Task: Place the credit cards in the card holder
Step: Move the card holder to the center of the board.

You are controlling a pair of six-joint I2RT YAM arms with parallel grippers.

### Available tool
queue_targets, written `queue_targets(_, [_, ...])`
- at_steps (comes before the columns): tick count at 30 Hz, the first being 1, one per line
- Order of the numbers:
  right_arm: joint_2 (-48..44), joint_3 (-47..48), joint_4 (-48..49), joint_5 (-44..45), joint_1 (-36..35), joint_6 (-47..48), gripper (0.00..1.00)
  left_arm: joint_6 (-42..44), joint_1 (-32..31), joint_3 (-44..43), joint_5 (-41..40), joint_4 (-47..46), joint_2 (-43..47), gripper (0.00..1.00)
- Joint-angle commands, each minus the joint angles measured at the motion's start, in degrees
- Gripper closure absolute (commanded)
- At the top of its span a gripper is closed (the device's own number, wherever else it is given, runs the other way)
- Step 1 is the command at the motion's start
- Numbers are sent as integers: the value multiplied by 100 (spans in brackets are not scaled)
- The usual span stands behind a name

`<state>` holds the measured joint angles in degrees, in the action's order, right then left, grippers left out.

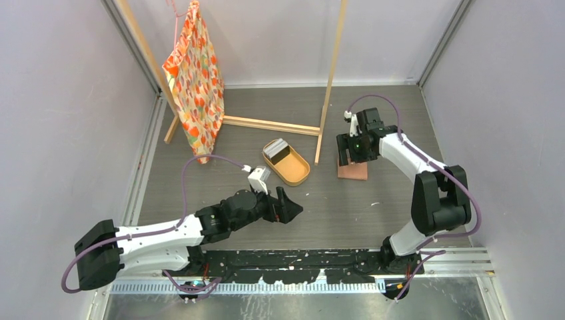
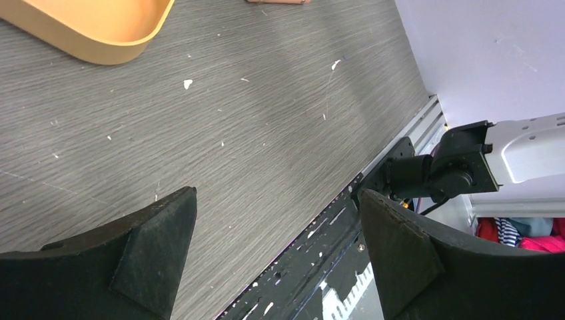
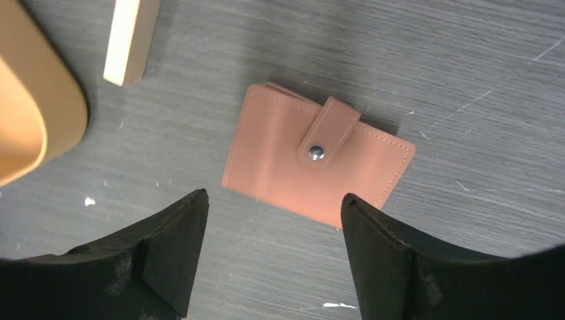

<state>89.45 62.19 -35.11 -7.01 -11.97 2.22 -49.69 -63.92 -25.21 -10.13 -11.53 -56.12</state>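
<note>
Grey table [image 1: 346, 213] carries tray [image 1: 296, 172], card holder [image 1: 353, 173], rack [image 1: 266, 125].

No legible text, label, brand, number or sign logged in any of my three views. The card holder [image 3: 313, 163] under my right wrist camera showed a plain leather face with a metal snap [image 3: 316, 152], both unlettered. The credit cards [image 1: 276, 152] in the tan tray [image 1: 295, 171] were too small in the top view to read any print.
</note>
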Motion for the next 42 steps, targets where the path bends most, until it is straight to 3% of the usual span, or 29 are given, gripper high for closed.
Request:
queue_targets(1, [187, 315, 400, 523, -1, -698, 33, -234, -24, 236, -238, -482, 155, 7])
queue_targets(3, [430, 421, 374, 561, 12, -802, 41, -266, -22, 322, -289, -530, 190, 7])
queue_targets(5, [686, 552, 296, 628, 18, -860, 57, -269, -18, 353, -321, -525, 229, 7])
queue_targets(6, [788, 598, 263, 644, 22, -870, 59, -261, -16, 358, -331, -526, 251, 7])
queue_targets(28, [1479, 702, 117, 951, 61, -733, 58, -300, -22, 376, -201, -717, -4, 7])
queue_targets(42, [1308, 715, -26, 299, 84, -506, 88, -477, -19, 525, -86, -1035, -40, 7])
